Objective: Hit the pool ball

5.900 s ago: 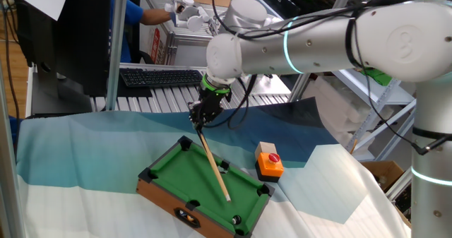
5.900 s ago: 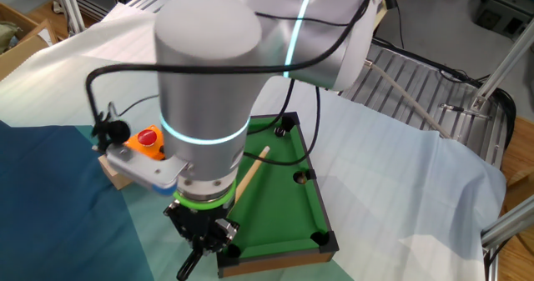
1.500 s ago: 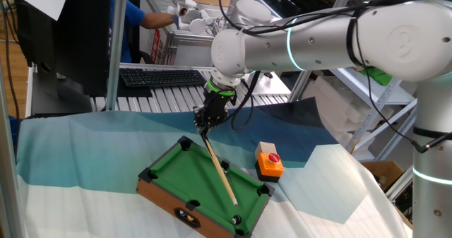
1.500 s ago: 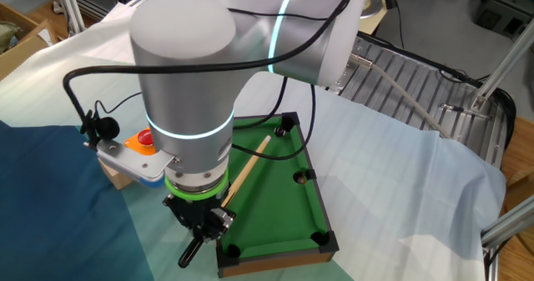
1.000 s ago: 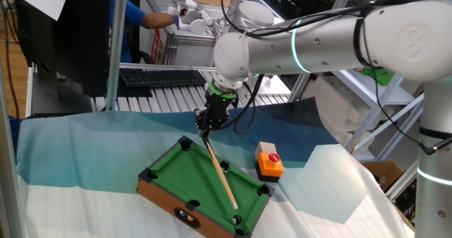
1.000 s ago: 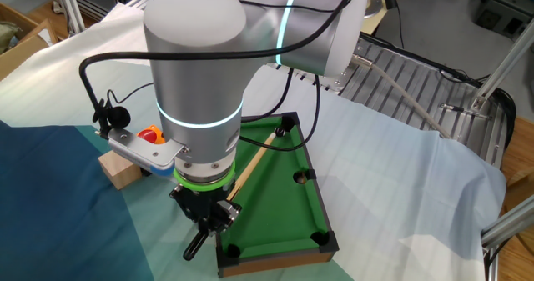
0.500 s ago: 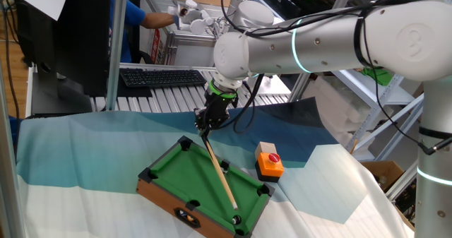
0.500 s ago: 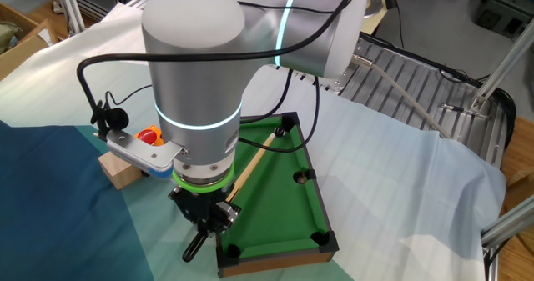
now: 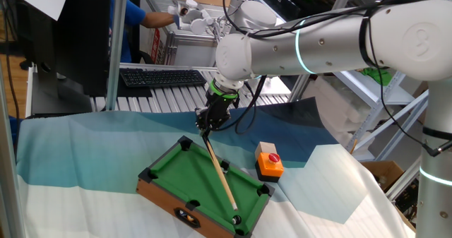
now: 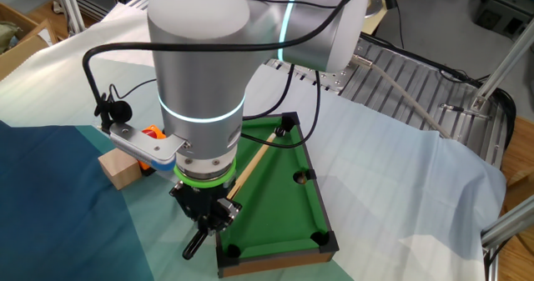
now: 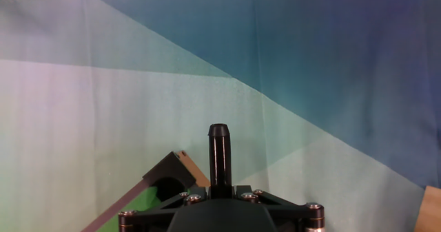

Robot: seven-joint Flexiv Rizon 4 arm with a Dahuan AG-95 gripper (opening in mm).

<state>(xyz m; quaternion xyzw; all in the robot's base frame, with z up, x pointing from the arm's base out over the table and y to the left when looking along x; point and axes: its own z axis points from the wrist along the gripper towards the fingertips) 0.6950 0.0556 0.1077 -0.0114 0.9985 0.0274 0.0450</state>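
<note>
A small green pool table with a wooden frame lies on the cloth; it also shows in the other fixed view. My gripper hangs over its far end, shut on the long wooden cue stick, which slants down along the felt. The cue tip lies just short of the pool ball, a tiny dark ball with a pale glint by the near corner pocket. In the other fixed view the gripper holds the cue, and the ball sits by the far corner. The hand view shows the cue's black butt.
An orange button box stands right of the table, partly hidden behind the arm in the other fixed view. A wooden block lies by it. A keyboard and a metal rack stand behind. A person in blue works at the back.
Since about six seconds ago the gripper and cue have shifted a little along the table towards the ball. Over the last second almost nothing has moved.
</note>
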